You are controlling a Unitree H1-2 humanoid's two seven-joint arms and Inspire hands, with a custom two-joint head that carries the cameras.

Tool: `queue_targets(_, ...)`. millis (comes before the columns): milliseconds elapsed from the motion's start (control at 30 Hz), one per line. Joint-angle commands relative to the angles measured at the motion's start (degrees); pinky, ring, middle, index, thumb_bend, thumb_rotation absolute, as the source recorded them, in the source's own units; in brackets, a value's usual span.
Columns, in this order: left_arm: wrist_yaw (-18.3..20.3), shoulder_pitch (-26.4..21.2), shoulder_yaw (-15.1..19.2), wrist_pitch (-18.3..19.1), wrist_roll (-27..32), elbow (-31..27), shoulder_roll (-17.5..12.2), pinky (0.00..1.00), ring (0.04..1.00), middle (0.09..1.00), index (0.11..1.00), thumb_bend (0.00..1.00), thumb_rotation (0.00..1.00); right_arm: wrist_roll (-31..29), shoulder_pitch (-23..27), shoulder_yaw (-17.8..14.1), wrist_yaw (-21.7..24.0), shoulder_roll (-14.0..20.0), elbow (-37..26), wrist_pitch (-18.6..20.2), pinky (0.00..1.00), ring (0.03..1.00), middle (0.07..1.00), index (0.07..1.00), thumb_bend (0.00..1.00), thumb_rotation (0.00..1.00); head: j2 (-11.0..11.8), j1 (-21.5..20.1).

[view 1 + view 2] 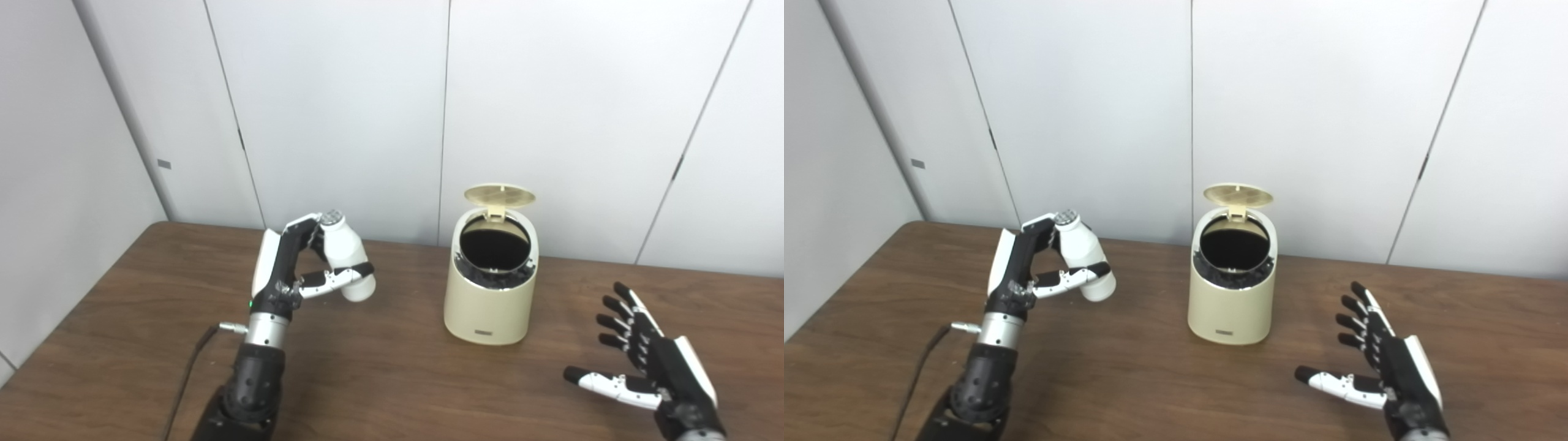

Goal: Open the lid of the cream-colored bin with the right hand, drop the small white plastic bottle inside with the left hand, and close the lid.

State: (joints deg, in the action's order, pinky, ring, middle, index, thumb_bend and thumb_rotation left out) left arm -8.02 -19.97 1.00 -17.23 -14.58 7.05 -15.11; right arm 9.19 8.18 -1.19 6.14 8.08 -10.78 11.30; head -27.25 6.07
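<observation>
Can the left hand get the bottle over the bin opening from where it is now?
Probably yes. The left hand holds the bottle lifted off the table, the lid stands open, and nothing lies between it and the bin. The right hand waits off to the side.

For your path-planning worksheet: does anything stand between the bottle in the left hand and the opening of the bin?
Nothing visible does. The left hand holds the bottle to the left of the bin; its lid stands open, and only bare table lies between them.
</observation>
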Motion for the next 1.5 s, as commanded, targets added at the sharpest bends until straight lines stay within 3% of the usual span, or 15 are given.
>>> queue_targets(0,3.8,-1.9,-0.8,-0.7,2.7,-4.2,-1.9,0.40,0.435,0.489,0.499,0.50,0.00,0.5,2.0,0.5,-1.3,0.4,-0.4,-3.8,0.78,0.862,0.922,0.948,0.73,0.17,0.1,-0.6)
queue_targets(167,9.3,-2.9,-2.2,-1.0,5.0,-7.5,-3.2,0.38,0.432,0.495,0.493,0.50,0.00,1.9,2.2,1.2,-1.8,0.4,0.4,-4.8,0.73,0.835,0.904,0.937,0.75,0.21,0.3,-2.1)
queue_targets(500,15.4,-8.8,-4.1,-7.6,8.4,-6.1,-2.8,0.36,0.424,0.505,0.480,0.50,0.00,2.8,2.7,2.0,-2.6,0.2,2.1,-5.2,0.73,0.831,0.904,0.935,0.75,0.20,1.3,-4.4)
queue_targets(667,15.5,-11.9,-5.3,-9.6,6.9,-5.0,-2.5,0.37,0.432,0.503,0.473,0.50,0.00,3.6,3.0,2.5,-3.1,0.3,3.3,-6.0,0.72,0.824,0.906,0.936,0.75,0.21,1.8,-5.2)
queue_targets(767,13.5,-13.9,-6.1,-9.7,6.4,-4.9,-2.2,0.38,0.433,0.498,0.482,0.50,0.00,4.1,3.2,2.7,-3.4,0.2,3.9,-6.3,0.72,0.827,0.907,0.936,0.74,0.20,2.0,-5.4)
queue_targets(900,8.5,-16.0,-8.1,-9.7,3.8,-4.8,-2.6,0.38,0.434,0.504,0.479,0.50,0.00,4.8,3.3,3.1,-3.9,0.2,4.3,-6.6,0.72,0.825,0.904,0.934,0.74,0.20,2.3,-5.9)
queue_targets(1133,-5.0,-19.1,-14.5,-9.7,-2.0,-2.9,-4.5,0.38,0.429,0.507,0.482,0.50,0.00,4.9,3.2,3.2,-4.1,-0.2,3.9,-5.7,0.74,0.833,0.905,0.936,0.73,0.20,2.6,-6.5)
queue_targets(1267,-16.5,-21.2,-21.2,-9.7,-6.8,-0.8,-6.6,0.37,0.428,0.508,0.483,0.50,0.00,5.1,3.0,3.2,-4.3,-0.2,3.7,-5.6,0.73,0.829,0.901,0.936,0.73,0.20,2.6,-7.1)
queue_targets(1467,-27.8,-24.8,-31.0,-9.7,-9.4,3.3,-9.5,0.36,0.426,0.494,0.501,0.50,0.00,4.7,2.9,3.0,-4.4,-0.2,3.4,-5.8,0.74,0.829,0.902,0.937,0.74,0.20,2.5,-7.5)
